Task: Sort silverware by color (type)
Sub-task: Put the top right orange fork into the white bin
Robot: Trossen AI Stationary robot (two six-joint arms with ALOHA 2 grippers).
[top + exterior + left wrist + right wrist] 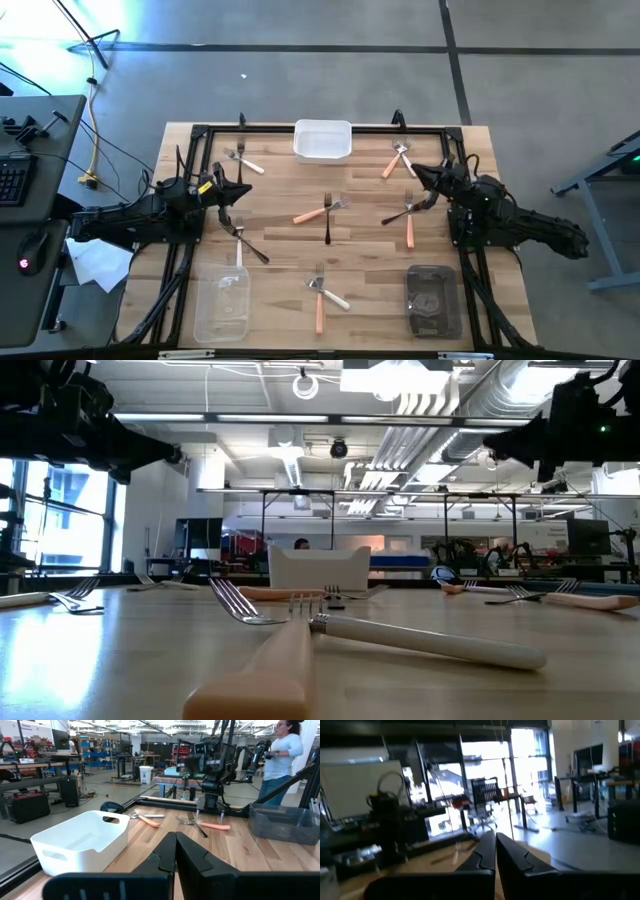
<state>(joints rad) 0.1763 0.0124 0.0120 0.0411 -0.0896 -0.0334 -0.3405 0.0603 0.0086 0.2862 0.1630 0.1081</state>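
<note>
— Where do the two hands stand?

— The left hand [243,190] hangs over the left side of the wooden bench [370,270], its fingers pressed together with nothing between them. The right hand [416,171] is over the right side, fingers likewise pressed together and empty. Both sit clear above the bench top.

— And the silverware?

— Scattered in pairs. An orange-handled fork [309,214] crosses a dark fork [327,222] at the middle. Near the front edge another orange fork [319,305] lies touching a white-handled fork [330,295]; the low view shows these two close up, the white handle across the orange one. A white fork [245,163] lies at the back left, near the left hand, and a dark fork [248,245] crosses a pale one in front of that hand. At the back right an orange fork [392,162] sits with a white one, and beside the right hand a fourth orange fork [409,228] crosses a dark fork [398,215].

— The trays?

— A white tray [322,141] at the back middle, a clear tray [222,305] front left, a grey tray [433,300] front right. None holds a fork.

— Any writing to read?

— None legible. A person [282,755] stands in the room beyond.
</note>
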